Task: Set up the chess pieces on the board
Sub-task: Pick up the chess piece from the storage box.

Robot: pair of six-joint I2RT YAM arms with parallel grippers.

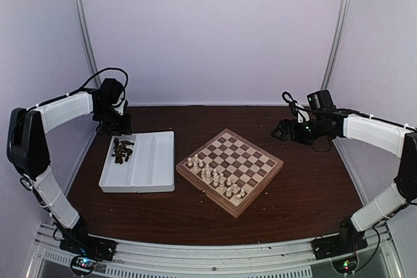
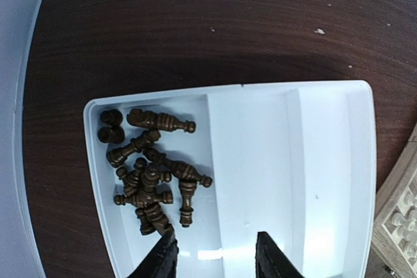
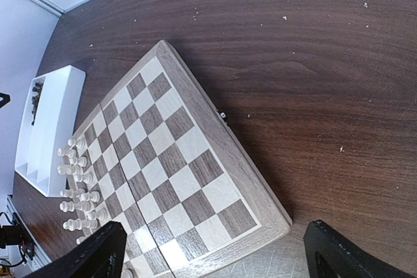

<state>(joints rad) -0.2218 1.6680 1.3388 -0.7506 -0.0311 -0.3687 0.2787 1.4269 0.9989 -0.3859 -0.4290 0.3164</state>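
Several dark chess pieces [image 1: 121,150] lie heaped in the far-left compartment of the white tray [image 1: 155,167]; the left wrist view shows them [image 2: 151,174] tumbled on their sides. My left gripper [image 1: 116,124] is open and empty, hovering over the tray's far end; its fingertips [image 2: 165,257] are well above the height of the heap. The board [image 1: 229,170] stands mid-table, turned like a diamond, with cream-white pieces [image 1: 215,175] along its near-left side and no dark ones on it. My right gripper [image 1: 281,129] is open and empty, raised beyond the board's far-right corner [image 3: 273,221].
The tray's other compartments [image 2: 326,161] hold nothing. Bare dark wood table [image 1: 306,187] lies to the right of the board and behind it [image 3: 313,63]. White walls close in on three sides.
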